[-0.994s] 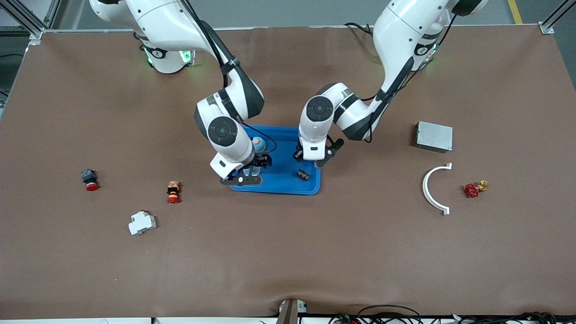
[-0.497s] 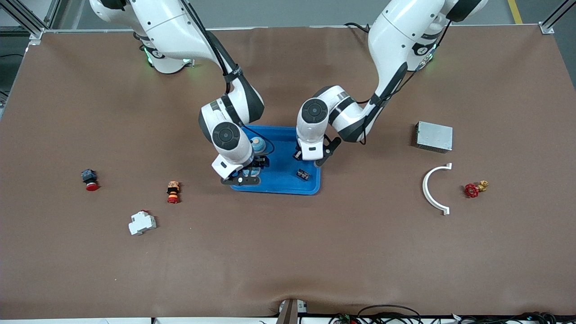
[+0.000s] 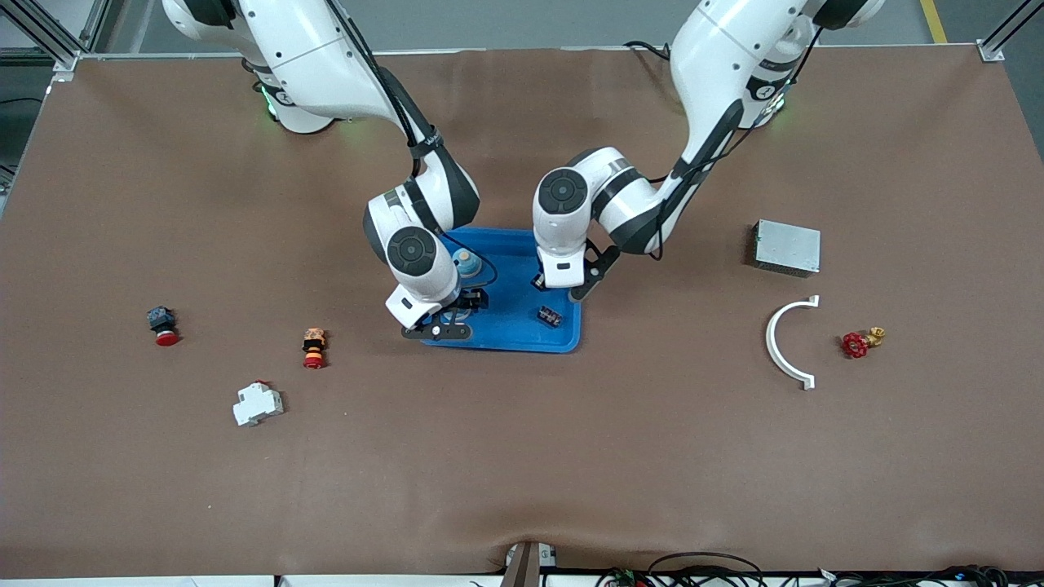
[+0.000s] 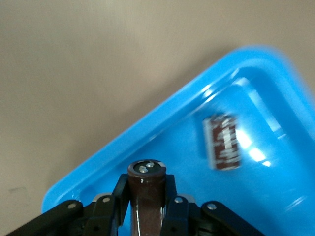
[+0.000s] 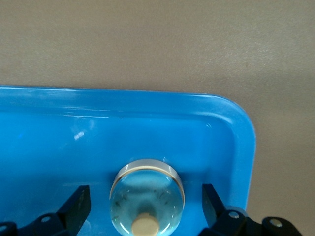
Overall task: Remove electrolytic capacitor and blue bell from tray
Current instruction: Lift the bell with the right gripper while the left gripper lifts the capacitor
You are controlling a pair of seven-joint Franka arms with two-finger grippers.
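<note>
My left claw (image 4: 146,206) is clamped on a capacitor (image 4: 146,194), a dark brown cylinder with its metal end showing, held over the blue tray (image 3: 563,338). A second capacitor (image 3: 550,315) lies flat in the tray, in the corner nearer the front camera, toward the left arm's end. My right claw (image 5: 146,209) is over the tray's other end, its fingers (image 5: 78,206) spread wide apart on either side of the bell (image 5: 146,196), not touching it. The bell sits in the tray near the rim, round clear dome with a tan knob on top. In the front view it is mostly hidden under my right claw (image 3: 457,306).

Loose on the counter (image 3: 522,456), toward the right arm's end: a red button switch (image 3: 161,325), an orange button switch (image 3: 314,346), a white breaker (image 3: 258,403). Toward the left arm's end: a grey metal box (image 3: 786,247), a white curved bracket (image 3: 786,342), a red valve (image 3: 860,342). All well apart from the tray.
</note>
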